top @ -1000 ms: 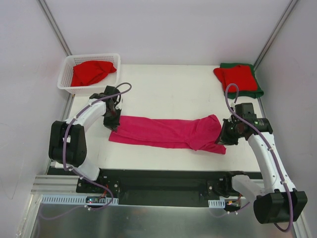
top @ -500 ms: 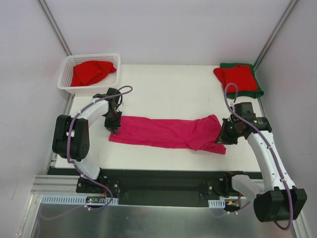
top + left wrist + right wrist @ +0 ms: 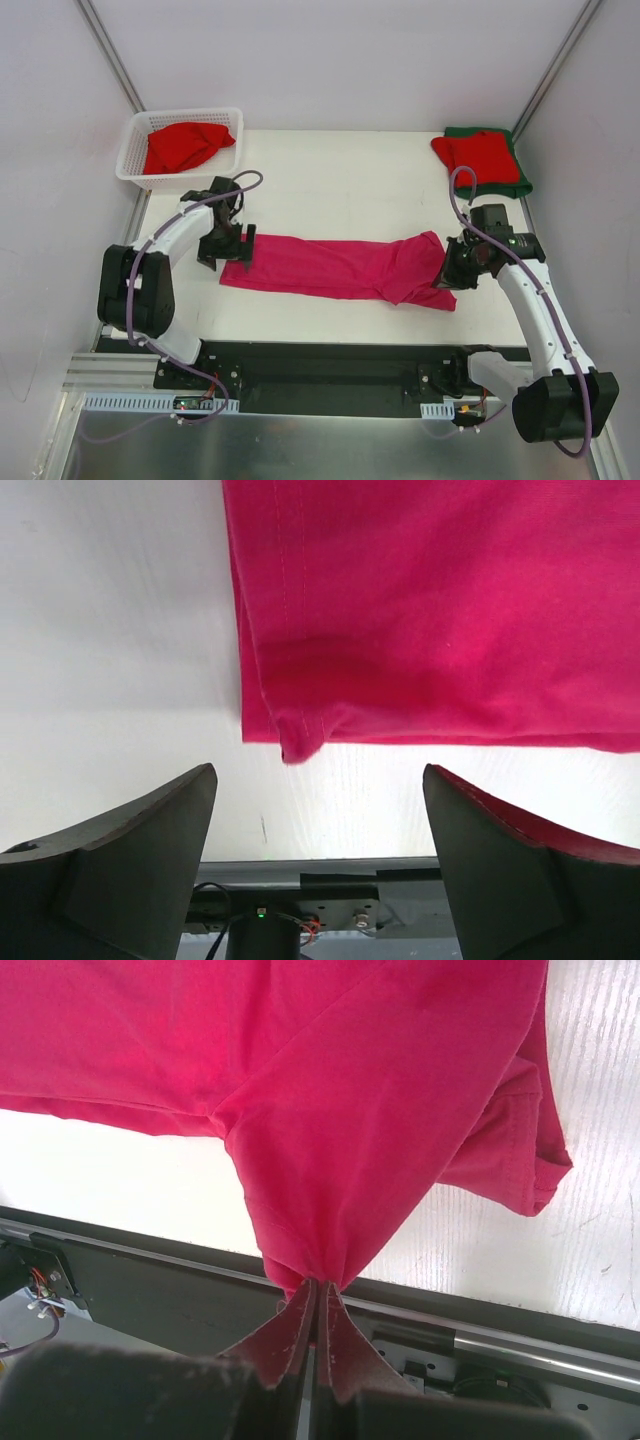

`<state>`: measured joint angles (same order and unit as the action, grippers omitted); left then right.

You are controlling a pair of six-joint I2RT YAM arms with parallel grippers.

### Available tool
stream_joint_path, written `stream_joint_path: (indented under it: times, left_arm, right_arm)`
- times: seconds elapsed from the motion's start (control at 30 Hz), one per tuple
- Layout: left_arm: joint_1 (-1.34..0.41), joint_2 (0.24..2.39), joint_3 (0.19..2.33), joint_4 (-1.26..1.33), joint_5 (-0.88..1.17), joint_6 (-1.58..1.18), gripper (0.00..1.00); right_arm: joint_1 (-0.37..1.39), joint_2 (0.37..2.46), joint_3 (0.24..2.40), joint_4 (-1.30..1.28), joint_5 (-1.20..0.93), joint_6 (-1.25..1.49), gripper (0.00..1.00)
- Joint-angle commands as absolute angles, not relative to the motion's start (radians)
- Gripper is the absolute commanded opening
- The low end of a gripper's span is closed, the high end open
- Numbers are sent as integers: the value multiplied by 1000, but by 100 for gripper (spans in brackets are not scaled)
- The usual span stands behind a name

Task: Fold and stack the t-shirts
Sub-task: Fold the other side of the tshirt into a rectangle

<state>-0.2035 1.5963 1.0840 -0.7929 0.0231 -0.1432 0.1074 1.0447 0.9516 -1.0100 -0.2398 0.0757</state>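
A magenta-pink t-shirt (image 3: 340, 265) lies folded into a long strip across the middle of the table. My left gripper (image 3: 228, 250) hovers at its left end, open, with nothing between the fingers; the shirt's corner (image 3: 300, 742) lies just beyond them. My right gripper (image 3: 446, 272) is shut on the pink t-shirt's right end, the cloth (image 3: 370, 1140) pinched and pulled up between the fingertips. A red t-shirt (image 3: 478, 153) lies folded on a dark green t-shirt (image 3: 518, 180) at the back right. Another red t-shirt (image 3: 185, 146) sits crumpled in the basket.
A white lattice basket (image 3: 134, 152) stands at the back left corner. The table's near edge borders a black rail (image 3: 330, 372) between the arm bases. White walls enclose the table on three sides.
My left gripper has opened and let go of the pink shirt's left end, which now lies flat. The right gripper still holds its end.
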Motion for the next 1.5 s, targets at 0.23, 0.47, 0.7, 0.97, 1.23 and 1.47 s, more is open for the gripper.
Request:
stream_joint_path:
  times: [0.23, 0.47, 0.7, 0.97, 1.23, 1.47]
  left_arm:
    - [-212, 1339, 1204, -815, 52, -180, 86]
    - [-212, 1332, 1164, -659, 188, -212, 85]
    - [-227, 1370, 1154, -586, 256, -239, 84]
    - [-230, 1387, 1147, -568, 268, -238, 83]
    - [-235, 1382, 1112, -534, 287, -255, 83]
    - [-247, 1339, 1045, -446, 307, -291, 99]
  right_arm:
    - [124, 1029, 917, -1005, -222, 98, 1]
    - [140, 989, 873, -1017, -212, 120, 1]
    - [150, 936, 824, -1046, -164, 146, 5]
    - [164, 888, 822, -1075, -109, 198, 64]
    - [218, 861, 799, -968, -263, 186, 65]
    - [423, 865, 710, -772, -207, 201, 66]
